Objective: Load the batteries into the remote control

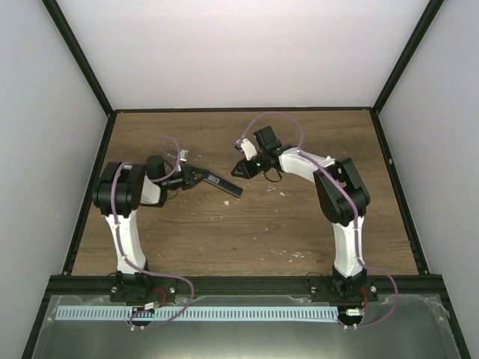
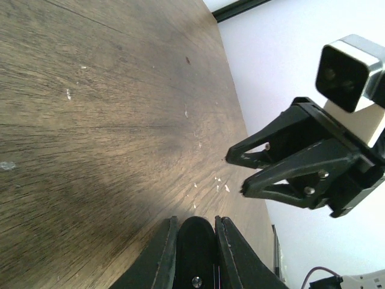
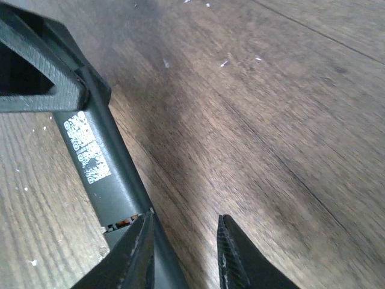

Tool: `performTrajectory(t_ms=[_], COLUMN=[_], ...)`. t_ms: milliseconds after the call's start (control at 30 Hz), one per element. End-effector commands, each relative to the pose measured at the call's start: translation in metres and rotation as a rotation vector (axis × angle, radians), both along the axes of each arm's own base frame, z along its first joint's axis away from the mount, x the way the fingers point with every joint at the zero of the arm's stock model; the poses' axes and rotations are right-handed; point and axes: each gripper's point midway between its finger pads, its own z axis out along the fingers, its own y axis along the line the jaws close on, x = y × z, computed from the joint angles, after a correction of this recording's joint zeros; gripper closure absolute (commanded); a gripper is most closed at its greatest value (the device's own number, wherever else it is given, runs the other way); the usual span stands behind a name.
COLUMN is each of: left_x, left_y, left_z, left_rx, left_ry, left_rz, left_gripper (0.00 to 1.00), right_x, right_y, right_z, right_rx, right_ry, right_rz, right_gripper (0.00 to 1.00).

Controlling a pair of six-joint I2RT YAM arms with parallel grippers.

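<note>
The remote control [image 1: 223, 185] is a slim black bar held just above the wooden table, slanting down to the right. My left gripper [image 1: 193, 177] is shut on its left end; in the left wrist view the rounded black end [image 2: 197, 241] fills the gap between the fingers. In the right wrist view the remote control [image 3: 99, 174] shows a white printed label and an orange speck near its lower part. My right gripper [image 3: 183, 244] stands open by the remote's right end, its left finger [image 3: 141, 256] a little way from the remote's edge and bare wood between the fingers. No batteries are in view.
Pale specks of debris [image 1: 283, 193] lie on the wooden table [image 1: 224, 239], with more near the front [image 1: 296, 254]. White walls and a black frame [image 1: 239, 110] close off the back and sides. The right gripper [image 2: 236, 174] hangs close to the left one.
</note>
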Motion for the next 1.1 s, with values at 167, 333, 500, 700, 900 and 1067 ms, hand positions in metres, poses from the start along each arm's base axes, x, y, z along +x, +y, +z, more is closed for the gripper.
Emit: performTrajectory(t_ms=[167, 333, 500, 700, 900, 1067], left_x=[-0.002, -0.003, -0.003, -0.002, -0.001, 0.000], left_y=[-0.001, -0.001, -0.001, 0.000, 0.000, 0.000], left_z=[-0.007, -0.008, -0.009, -0.009, -0.009, -0.009], left_rx=[0.004, 0.004, 0.003, 0.005, 0.006, 0.005], left_ry=[-0.024, -0.022, -0.018, -0.024, -0.025, -0.026], left_rz=[-0.003, 0.001, 0.002, 0.008, 0.010, 0.009], left_gripper=[1.00, 1.00, 1.00, 1.00, 1.00, 1.00], right_x=[-0.025, -0.048, -0.056, -0.058, -0.055, -0.051], right_y=[-0.024, -0.028, -0.030, -0.030, -0.028, -0.024], right_z=[0.014, -0.002, -0.011, -0.020, -0.025, -0.025], right_rx=[-0.015, -0.040, -0.066, -0.094, -0.092, -0.080], right_ry=[0.229, 0.380, 0.449, 0.504, 0.514, 0.517], right_rz=[-0.167, -0.172, -0.184, -0.186, -0.190, -0.186], right_gripper=[0.71, 0.69, 0.69, 0.68, 0.71, 0.76])
